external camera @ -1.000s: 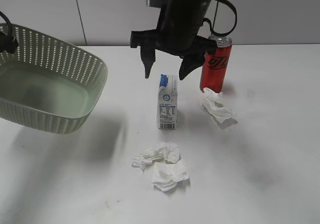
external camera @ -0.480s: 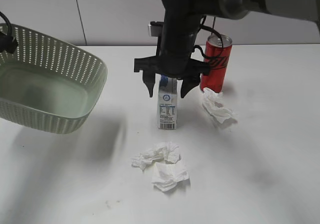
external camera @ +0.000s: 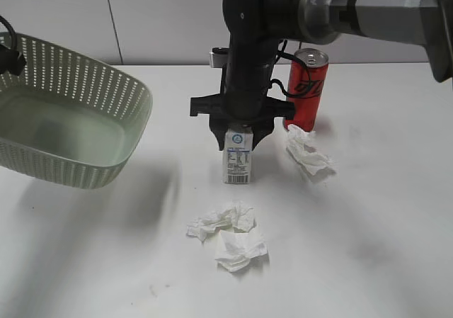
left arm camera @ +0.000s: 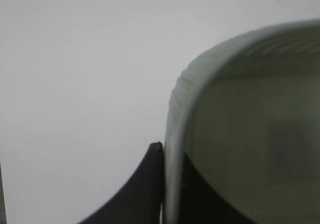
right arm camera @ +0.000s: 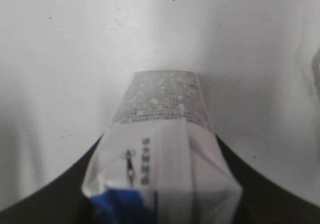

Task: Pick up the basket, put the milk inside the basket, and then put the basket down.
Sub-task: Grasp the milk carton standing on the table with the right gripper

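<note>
The pale green basket hangs tilted above the table at the left. My left gripper is shut on its rim at the far left edge. The left wrist view shows the rim pinched between the dark fingers. The milk, a small white carton with a blue top, stands upright on the table at the centre. My right gripper is open and lowered over the carton's top, one finger on each side. In the right wrist view the carton fills the space between the fingers.
A red soda can stands just right of the milk, behind the right arm. One crumpled tissue lies in front of the can. Two more tissues lie nearer the front. The table top is white.
My right gripper has come down from above the milk until its fingers straddle the carton's upper part. The basket and the left gripper have not moved.
</note>
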